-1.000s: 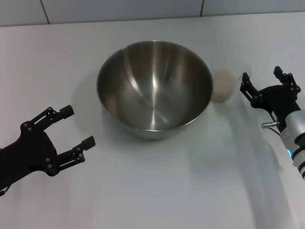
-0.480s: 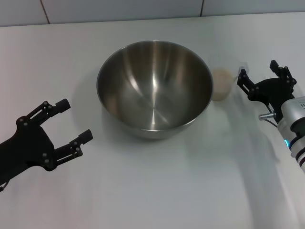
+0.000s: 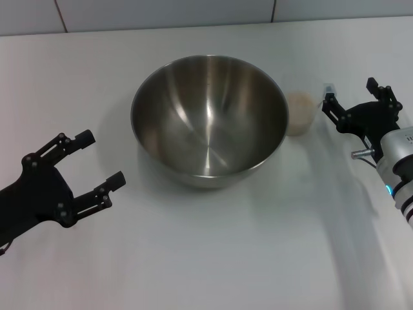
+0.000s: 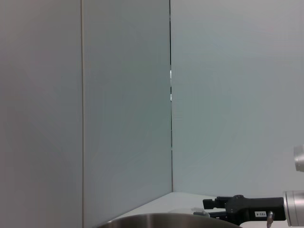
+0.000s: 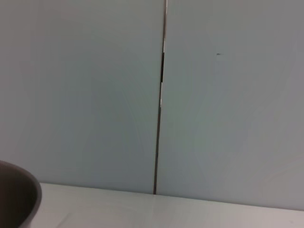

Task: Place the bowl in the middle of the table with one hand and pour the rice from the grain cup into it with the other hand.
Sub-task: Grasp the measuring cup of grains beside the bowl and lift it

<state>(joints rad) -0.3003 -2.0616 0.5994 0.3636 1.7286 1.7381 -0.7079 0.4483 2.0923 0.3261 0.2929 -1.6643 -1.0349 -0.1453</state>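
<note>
The shiny steel bowl (image 3: 210, 119) stands upright and empty in the middle of the white table (image 3: 213, 252). Its rim shows in the left wrist view (image 4: 166, 221) and the right wrist view (image 5: 16, 194). The small clear grain cup (image 3: 302, 113) holds off-white rice (image 3: 300, 104) and stands just right of the bowl. My right gripper (image 3: 352, 93) is open, just right of the cup, with its nearer finger close to the cup. It also shows far off in the left wrist view (image 4: 223, 206). My left gripper (image 3: 100, 158) is open and empty, left of the bowl and nearer the front.
A pale tiled wall (image 3: 193, 13) runs along the table's far edge. Both wrist views show mostly this wall and its seams.
My right gripper has moved a little left and farther back toward the cup. My left gripper has drawn back slightly to the left. The bowl has not moved; the cup has shifted slightly back.
</note>
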